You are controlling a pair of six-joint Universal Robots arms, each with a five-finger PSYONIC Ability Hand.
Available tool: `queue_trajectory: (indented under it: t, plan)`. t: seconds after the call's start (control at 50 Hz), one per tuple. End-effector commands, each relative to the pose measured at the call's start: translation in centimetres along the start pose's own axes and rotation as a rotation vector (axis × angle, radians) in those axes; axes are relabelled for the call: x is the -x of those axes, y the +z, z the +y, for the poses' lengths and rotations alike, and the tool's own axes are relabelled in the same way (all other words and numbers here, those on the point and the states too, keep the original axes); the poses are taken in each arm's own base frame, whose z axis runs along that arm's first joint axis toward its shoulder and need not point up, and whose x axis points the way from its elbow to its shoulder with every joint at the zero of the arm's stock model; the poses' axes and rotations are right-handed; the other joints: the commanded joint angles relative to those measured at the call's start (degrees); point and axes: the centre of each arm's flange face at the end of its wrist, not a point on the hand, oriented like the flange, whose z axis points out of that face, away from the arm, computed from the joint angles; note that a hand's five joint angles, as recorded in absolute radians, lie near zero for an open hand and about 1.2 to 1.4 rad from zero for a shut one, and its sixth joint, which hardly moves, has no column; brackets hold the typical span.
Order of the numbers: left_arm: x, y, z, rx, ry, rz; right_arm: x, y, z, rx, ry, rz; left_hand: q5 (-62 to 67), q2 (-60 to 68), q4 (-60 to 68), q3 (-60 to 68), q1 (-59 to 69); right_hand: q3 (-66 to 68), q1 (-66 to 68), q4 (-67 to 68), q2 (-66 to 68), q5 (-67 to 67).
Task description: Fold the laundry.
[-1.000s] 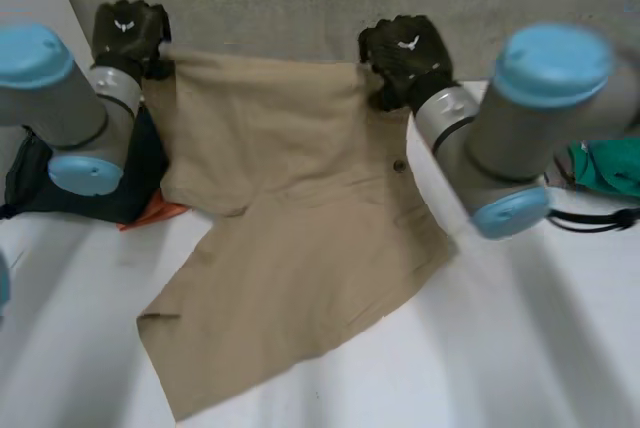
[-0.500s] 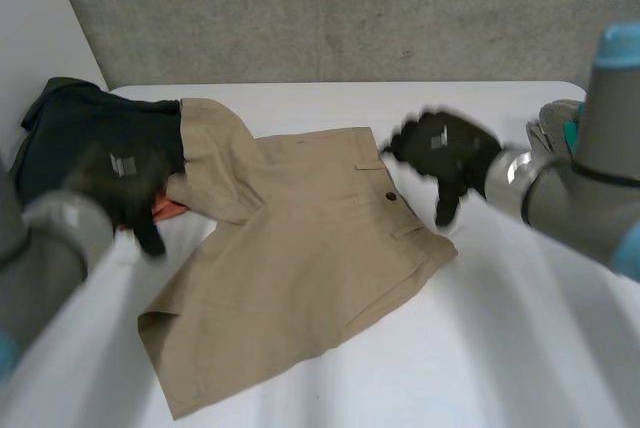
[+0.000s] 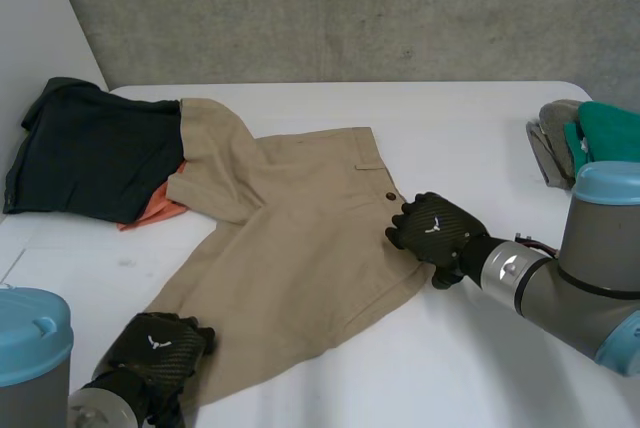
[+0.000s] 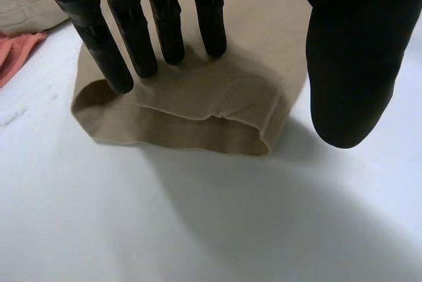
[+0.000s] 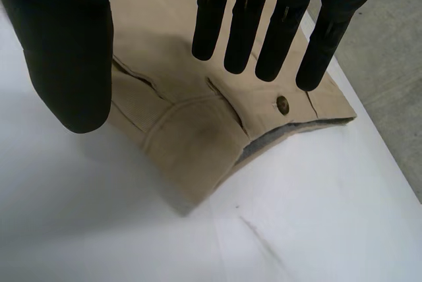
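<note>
On the white table (image 3: 480, 128) the tan shorts (image 3: 300, 248) lay flat, and we had our left hand (image 3: 155, 348) spread wide at a leg hem and our right hand (image 3: 435, 233) wide at the waistband, good spots, we thought, to pinch such soft, floppy cloth.

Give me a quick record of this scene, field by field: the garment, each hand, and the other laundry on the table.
garment: tan shorts spread on the white table
left hand: open, straight fingers on a leg hem
right hand: open, at the waistband near the button
other laundry: dark garment over orange cloth; grey cloth, green cloth
</note>
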Motion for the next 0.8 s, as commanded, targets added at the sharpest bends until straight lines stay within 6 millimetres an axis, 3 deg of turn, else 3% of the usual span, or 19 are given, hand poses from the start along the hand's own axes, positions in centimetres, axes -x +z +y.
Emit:
queue_trajectory:
  t: [0.02, 0.06, 0.08, 0.24, 0.32, 0.4, 0.58, 0.7, 0.8]
  plan:
    - [-0.1, 1.1, 0.1, -0.026, 0.022, -0.034, 0.0, 0.7, 0.5, 0.000, -0.004, 0.026, 3.54, 3.67, 3.69, 3.65, 3.83, 28.71, 29.51, 29.01, 29.14, 28.55]
    - [-0.1, 1.4, 0.0, -0.034, 0.030, -0.045, 0.0, 0.8, 0.4, -0.005, -0.001, 0.031, 5.38, 5.52, 5.54, 5.50, 5.67, 44.91, 45.72, 45.22, 45.34, 44.76]
    - [-0.1, 1.5, 0.0, -0.038, 0.037, -0.048, 0.0, 0.9, 0.3, -0.007, 0.003, 0.034, 6.23, 6.36, 6.38, 6.34, 6.52, 46.85, 47.65, 47.15, 47.28, 46.69]
    - [-0.3, 2.7, 0.1, -0.070, 0.075, -0.066, 0.0, 1.0, 0.0, -0.003, 0.044, 0.063, 18.49, 18.63, 18.64, 18.60, 18.78, 46.87, 47.67, 47.17, 47.30, 46.71]
    - [-0.3, 3.2, 0.0, -0.091, 0.073, -0.076, 0.1, 1.1, -0.2, -0.005, 0.046, 0.064, 31.09, 31.23, 31.25, 31.21, 31.38, 46.87, 47.67, 47.17, 47.30, 46.71]
    - [-0.2, 3.5, -0.3, -0.121, 0.068, -0.089, 0.1, 1.0, -0.3, 0.001, 0.054, 0.067, 55.11, 55.24, 55.26, 55.22, 55.40, 46.87, 47.67, 47.17, 47.30, 46.71]
    - [0.0, 3.1, -1.0, -0.158, 0.066, -0.094, -0.1, 0.2, -0.9, 0.030, 0.099, 0.068, 55.84, 55.98, 55.99, 55.95, 56.13, 46.87, 47.67, 47.17, 47.30, 46.71]
    - [0.5, 1.4, -1.5, -0.184, 0.054, -0.093, 0.3, -0.3, -1.5, 0.058, 0.116, 0.043, 55.84, 55.98, 55.99, 55.95, 56.13, 46.87, 47.67, 47.17, 47.30, 46.71]
    - [1.5, -1.0, -3.5, -0.250, 0.033, -0.103, -1.0, -1.8, -2.9, 0.106, 0.119, 0.076, 55.84, 55.98, 55.99, 55.95, 56.13, 46.87, 47.67, 47.17, 47.30, 46.71]
